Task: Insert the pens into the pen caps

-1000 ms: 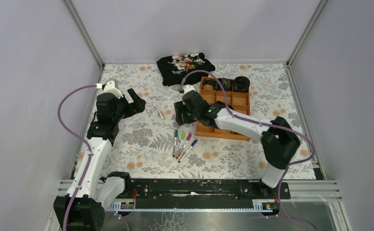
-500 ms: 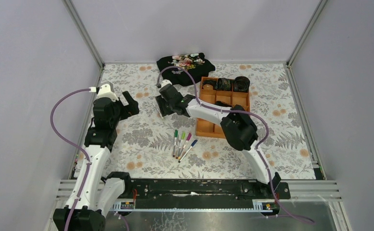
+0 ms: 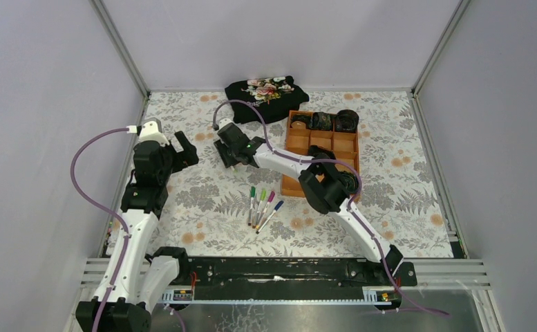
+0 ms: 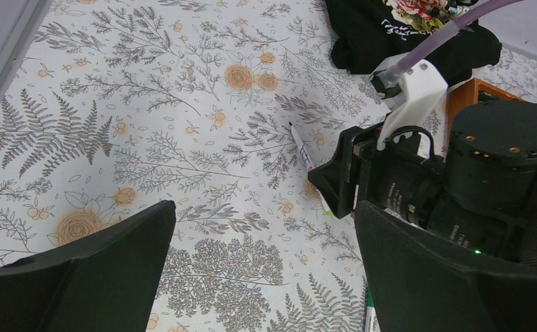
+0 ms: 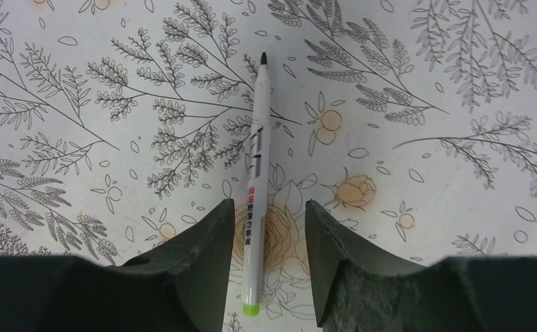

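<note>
A lone uncapped white pen [image 5: 257,173] with a dark tip and a light green rear end lies on the floral table cover. My right gripper [image 5: 269,232] is open and low over it, one finger on each side of the barrel with a gap on each side. In the top view the right gripper [image 3: 227,153] hides this pen. The left wrist view shows the pen [image 4: 303,151] running under the right gripper [image 4: 340,181]. My left gripper [image 3: 183,148] is open and empty, to the left of the pen. Several pens with coloured ends [image 3: 262,205] lie side by side nearer the front. No loose caps show.
An orange tray [image 3: 318,194] stands right of the pens, with dark round objects [image 3: 334,121] in its back cells. A black flowered cloth [image 3: 265,93] lies at the back. The right arm stretches across the tray's left side. A green-ended pen [image 4: 368,315] shows at the left wrist view's bottom.
My right gripper has swung left from the tray's edge to over the lone pen. My left gripper has drawn back a little to the left and stays open.
</note>
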`<control>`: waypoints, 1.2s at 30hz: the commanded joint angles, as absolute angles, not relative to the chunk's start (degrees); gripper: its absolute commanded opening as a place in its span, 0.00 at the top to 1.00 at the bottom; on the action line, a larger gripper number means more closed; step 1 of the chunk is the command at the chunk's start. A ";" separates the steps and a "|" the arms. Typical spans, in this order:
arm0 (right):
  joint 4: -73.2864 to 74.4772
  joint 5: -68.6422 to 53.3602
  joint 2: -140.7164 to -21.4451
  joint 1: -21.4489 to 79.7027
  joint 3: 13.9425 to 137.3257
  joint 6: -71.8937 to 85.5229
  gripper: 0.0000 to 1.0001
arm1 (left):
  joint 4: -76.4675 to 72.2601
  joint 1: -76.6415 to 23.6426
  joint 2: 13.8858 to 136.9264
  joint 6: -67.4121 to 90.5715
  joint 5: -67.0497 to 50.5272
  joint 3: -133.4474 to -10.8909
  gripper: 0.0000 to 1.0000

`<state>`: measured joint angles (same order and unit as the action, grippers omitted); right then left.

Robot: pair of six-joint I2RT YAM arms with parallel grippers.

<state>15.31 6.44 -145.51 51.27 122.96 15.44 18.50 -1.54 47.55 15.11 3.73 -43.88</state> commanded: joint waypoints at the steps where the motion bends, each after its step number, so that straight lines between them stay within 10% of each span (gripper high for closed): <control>1: 15.78 7.12 -146.87 52.53 127.81 12.83 0.53 | 17.84 -2.15 46.83 13.97 5.13 -43.84 0.00; 14: 17.90 13.53 -147.42 53.17 125.81 13.47 0.99 | 18.09 -2.79 47.23 14.88 2.16 -43.72 0.01; 36: -8.41 8.90 -91.44 52.09 68.26 40.85 1.00 | -4.94 -13.46 44.10 44.53 -31.75 -28.95 0.19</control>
<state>1.67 12.27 -99.53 52.34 74.11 33.74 7.99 -11.00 45.43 36.29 -24.86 -29.69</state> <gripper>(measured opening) 0.032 0.815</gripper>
